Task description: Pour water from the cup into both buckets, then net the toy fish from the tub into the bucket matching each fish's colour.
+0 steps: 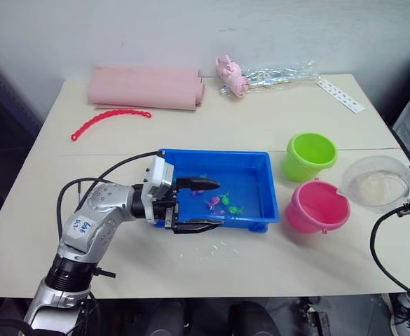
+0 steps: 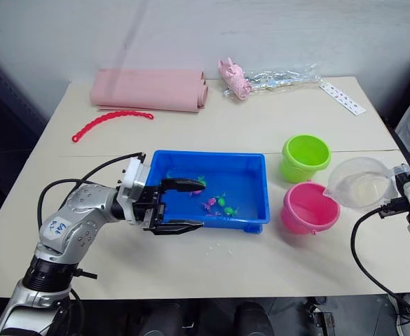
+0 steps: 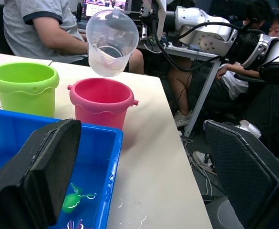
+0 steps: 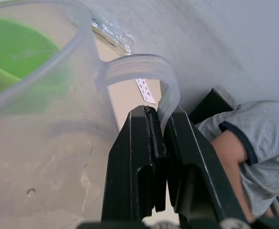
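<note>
Up by the pink bucket (image 2: 308, 207), the right pincer (image 4: 160, 125) is squeezed tight on the handle of the clear cup (image 2: 359, 183), which hangs tipped in the air. Next to it stands the green bucket (image 2: 305, 157). Meanwhile the left pincer (image 2: 183, 205) is spread wide with nothing in it, straddling the front rim of the blue tub (image 2: 250, 170), where tiny fish (image 2: 221, 202) lie inside.
</note>
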You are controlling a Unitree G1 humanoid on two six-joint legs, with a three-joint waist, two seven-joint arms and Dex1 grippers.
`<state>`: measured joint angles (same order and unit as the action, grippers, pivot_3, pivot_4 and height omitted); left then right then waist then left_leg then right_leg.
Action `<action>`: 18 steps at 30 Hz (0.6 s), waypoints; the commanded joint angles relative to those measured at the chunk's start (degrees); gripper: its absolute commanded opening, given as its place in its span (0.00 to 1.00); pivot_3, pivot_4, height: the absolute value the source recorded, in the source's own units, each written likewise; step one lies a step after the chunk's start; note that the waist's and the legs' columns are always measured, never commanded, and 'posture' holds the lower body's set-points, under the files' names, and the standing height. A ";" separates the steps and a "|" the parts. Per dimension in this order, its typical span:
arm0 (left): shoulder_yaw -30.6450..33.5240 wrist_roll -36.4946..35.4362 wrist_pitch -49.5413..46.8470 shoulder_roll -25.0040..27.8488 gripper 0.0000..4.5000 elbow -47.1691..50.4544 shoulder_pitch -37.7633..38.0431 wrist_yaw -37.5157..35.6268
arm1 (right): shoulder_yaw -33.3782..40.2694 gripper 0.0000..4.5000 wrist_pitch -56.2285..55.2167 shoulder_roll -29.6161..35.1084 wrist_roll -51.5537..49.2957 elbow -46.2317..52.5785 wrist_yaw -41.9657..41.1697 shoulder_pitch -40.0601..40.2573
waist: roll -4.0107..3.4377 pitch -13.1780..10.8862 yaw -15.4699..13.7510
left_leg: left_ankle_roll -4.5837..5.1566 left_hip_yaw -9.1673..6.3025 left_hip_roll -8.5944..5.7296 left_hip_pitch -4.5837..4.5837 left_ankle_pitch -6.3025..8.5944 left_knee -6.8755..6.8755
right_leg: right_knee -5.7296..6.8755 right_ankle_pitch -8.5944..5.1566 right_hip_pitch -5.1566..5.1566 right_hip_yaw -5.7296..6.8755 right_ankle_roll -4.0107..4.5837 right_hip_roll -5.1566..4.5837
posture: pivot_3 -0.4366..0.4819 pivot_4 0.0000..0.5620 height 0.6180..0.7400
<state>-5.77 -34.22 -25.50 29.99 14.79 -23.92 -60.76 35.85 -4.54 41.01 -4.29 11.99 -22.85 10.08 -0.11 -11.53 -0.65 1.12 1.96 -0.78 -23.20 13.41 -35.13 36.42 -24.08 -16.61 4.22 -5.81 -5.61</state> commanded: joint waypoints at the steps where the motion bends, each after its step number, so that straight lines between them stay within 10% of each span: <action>1: -0.03 0.41 0.90 -0.32 1.00 1.18 -0.57 0.13 | 1.46 0.02 -3.02 0.58 2.40 1.53 1.54 -0.10 | 0.00 0.00 -0.14 | 0.00 0.00 0.00 0.00 0.00 0.00 | 0.00 0.00 0.00 0.00 0.00 0.00 | 0.48 0.27 1.00; 18: -0.15 1.67 1.55 -1.89 1.00 1.15 -0.17 1.01 | 2.52 0.02 -14.75 2.32 14.04 -2.02 4.65 0.92 | 0.00 0.00 -0.59 | 0.00 0.01 0.00 0.00 0.00 -0.02 | 0.01 0.00 0.00 -0.01 0.00 0.00 | 0.48 0.27 1.00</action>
<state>-5.78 -32.68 -24.94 28.16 14.79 -23.95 -59.87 35.86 -17.64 42.54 9.49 8.78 -20.09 11.12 -0.11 -11.53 -1.24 1.12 1.97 -0.78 -23.20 13.41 -35.16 36.43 -24.08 -16.60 4.21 -5.81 -5.61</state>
